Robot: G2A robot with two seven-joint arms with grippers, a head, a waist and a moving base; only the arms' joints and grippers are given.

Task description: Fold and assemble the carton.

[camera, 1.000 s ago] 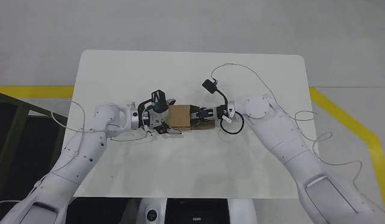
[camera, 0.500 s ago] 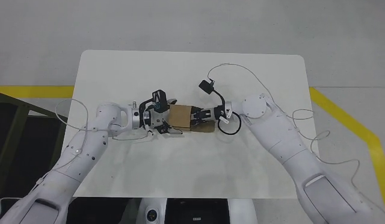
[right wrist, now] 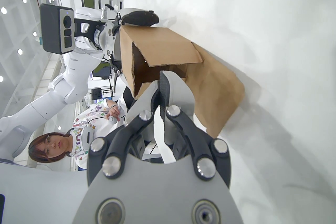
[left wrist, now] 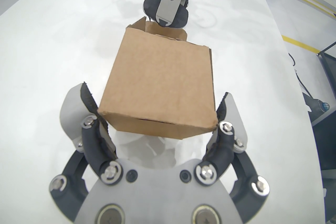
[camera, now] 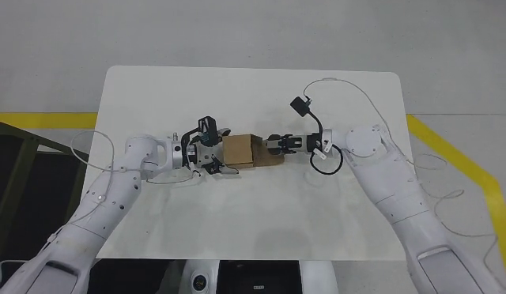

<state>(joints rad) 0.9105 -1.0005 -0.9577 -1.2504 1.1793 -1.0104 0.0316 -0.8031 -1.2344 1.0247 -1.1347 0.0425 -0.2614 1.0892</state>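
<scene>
White tabletop (camera: 158, 215) spreads wide around the work. Your carton (camera: 237, 150) lies on its side near the middle, well apart from every edge.

Your left gripper (left wrist: 156, 101) has its jaws spread across the shut end, with the pads beside the two corners, but it is not clamping the carton. Your right gripper (right wrist: 158, 86) sits at the open end, its jaws pinched together on nothing and its tip right at the mouth.

One flap (right wrist: 170, 51) is bent partway across the opening. The long flap (right wrist: 218, 93) lies flat against the table.

You look to be midway through closing this end. The likely next move is to set the closed tip against the long flap and swing it up over the mouth while your left side braces the carton. Watch the bent flap's free edge, which could catch the tip.

You have table on all sides, so you can draw the right arm back along the surface and come in again lower.
</scene>
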